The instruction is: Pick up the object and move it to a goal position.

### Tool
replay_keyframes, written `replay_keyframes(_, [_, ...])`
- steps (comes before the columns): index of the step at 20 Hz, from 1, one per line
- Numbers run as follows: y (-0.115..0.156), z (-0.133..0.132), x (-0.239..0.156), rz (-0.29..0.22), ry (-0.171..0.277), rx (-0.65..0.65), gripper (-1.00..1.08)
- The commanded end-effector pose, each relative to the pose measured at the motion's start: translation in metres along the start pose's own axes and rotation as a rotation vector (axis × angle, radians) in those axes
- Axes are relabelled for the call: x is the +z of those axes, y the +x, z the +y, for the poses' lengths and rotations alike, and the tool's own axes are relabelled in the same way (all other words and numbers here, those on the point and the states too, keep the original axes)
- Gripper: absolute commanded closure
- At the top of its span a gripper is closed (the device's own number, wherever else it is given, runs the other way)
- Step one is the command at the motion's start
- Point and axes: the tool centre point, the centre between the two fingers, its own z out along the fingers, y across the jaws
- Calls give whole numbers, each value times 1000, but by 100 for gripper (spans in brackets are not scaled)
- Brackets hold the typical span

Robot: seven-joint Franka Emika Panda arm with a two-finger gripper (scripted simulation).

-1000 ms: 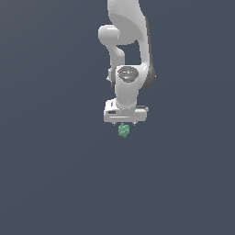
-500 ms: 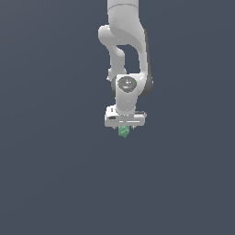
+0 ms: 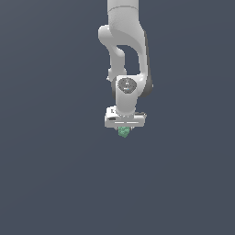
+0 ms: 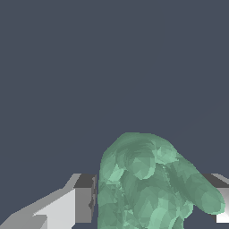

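Green object (image 3: 124, 132): lumpy, faceted, matte blob, pinched in my tool (image 3: 124, 130) beneath the smooth white arm (image 3: 126, 50). Exterior view shows only a small nub of it poking below the tool's crossbar. Wrist view reveals its bumpy lobes up close, wedged between my two grey-tipped fingers (image 4: 82, 199), against plain dark-grey ground.

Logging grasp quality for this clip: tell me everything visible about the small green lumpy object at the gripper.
The small green lumpy object is an irregular blob with a bumpy, faceted surface in mottled pale and mid green, with one rounded lobe sticking out sideways. It sits between the white gripper's fingers, which press on it from both sides. In the exterior view it pokes out just below the gripper, much smaller than it. Whether it rests on anything underneath cannot be told.
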Motion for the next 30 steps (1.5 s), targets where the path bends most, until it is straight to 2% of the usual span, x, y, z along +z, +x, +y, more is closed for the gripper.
replay_keyframes(1, [-1,0,1,-2,0,0,108])
replay_keyframes(7, [1,-2,-1,0,0,0,108])
replay_keyframes(13, [13,-14,-15,0,0,0,108])
replay_keyframes(30, [87,-92,-99,-1,0,1,108])
